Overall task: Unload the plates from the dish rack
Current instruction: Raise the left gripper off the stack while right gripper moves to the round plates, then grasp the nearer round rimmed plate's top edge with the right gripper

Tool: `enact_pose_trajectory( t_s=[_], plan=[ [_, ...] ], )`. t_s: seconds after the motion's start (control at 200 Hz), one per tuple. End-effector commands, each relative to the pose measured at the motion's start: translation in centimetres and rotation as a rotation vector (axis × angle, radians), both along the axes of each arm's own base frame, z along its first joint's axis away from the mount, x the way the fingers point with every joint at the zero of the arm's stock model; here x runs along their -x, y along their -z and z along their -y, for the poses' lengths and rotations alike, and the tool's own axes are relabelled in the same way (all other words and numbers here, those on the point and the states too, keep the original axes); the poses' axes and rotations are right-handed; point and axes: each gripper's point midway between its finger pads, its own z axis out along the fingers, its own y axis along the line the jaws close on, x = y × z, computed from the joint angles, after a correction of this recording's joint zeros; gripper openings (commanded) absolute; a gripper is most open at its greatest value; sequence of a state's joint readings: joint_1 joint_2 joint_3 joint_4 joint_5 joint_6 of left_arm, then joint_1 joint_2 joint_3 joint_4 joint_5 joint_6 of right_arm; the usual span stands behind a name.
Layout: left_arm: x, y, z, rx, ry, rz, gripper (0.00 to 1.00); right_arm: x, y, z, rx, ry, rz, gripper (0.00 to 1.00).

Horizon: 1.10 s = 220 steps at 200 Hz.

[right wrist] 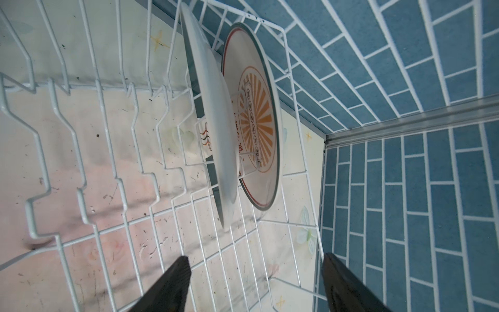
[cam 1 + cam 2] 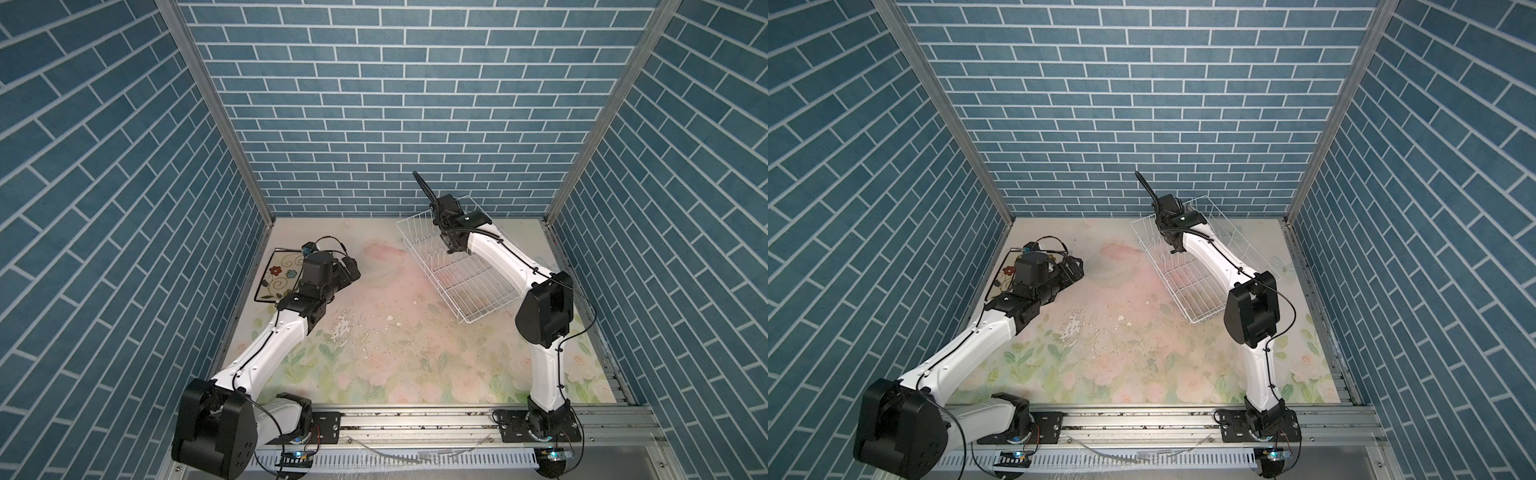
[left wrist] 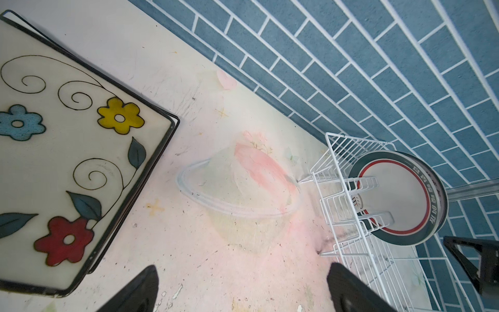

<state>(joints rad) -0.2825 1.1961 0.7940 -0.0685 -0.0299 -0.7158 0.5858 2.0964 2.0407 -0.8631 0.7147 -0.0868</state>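
We see two round plates point(image 1: 216, 121) upright in the dish rack point(image 2: 461, 274) near the worktop's point(image 2: 374, 332) far right corner, our right claw point(image 1: 255, 259) spread and empty near them; stiff, slick, breakable, best pinched at the upper rim.

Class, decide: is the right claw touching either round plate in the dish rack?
Apart. The right wrist view shows the right claw open, with bare dish rack wire between its fingertips and both round plates.
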Motion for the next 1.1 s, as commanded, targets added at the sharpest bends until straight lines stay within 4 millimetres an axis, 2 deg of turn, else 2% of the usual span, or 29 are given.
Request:
enact_pose_trajectory(
  t_s=[0.0,0.085,0.13,0.135,0.16,0.32,0.755,0.92,1.095],
  plan=[
    [0.0,0.0,0.1,-0.003,-0.007,0.001,0.99,-1.3,-0.7,-0.1,-0.012,-0.013,0.0,0.68],
    [0.2,0.1,0.0,-0.006,-0.013,0.001,0.99,-2.2,-0.3,-0.4,-0.019,-0.018,-0.002,0.58],
    [0.2,0.0,0.0,-0.007,-0.014,0.003,0.99,-2.4,-0.8,-0.5,-0.022,-0.021,0.009,0.54],
    [0.2,0.0,0.0,-0.007,-0.013,0.003,0.99,-2.6,-0.1,-0.6,-0.014,-0.021,-0.001,0.54],
    [0.2,0.0,0.0,-0.005,-0.014,0.003,0.99,-2.9,0.7,-0.6,-0.003,-0.02,-0.013,0.53],
    [0.4,0.2,0.0,-0.003,-0.017,-0.004,0.99,-3.8,1.7,-0.9,0.014,-0.026,-0.021,0.47],
    [1.0,1.2,-0.2,-0.003,-0.021,-0.02,1.0,-5.7,3.5,-1.1,0.082,-0.039,-0.002,0.33],
    [1.3,1.0,-0.4,-0.009,-0.022,-0.012,1.0,-6.9,4.0,-0.8,0.142,-0.028,0.03,0.25],
    [1.4,1.0,-0.5,-0.013,-0.027,-0.008,1.0,-7.4,4.4,-0.7,0.179,-0.026,0.041,0.2]
  ],
)
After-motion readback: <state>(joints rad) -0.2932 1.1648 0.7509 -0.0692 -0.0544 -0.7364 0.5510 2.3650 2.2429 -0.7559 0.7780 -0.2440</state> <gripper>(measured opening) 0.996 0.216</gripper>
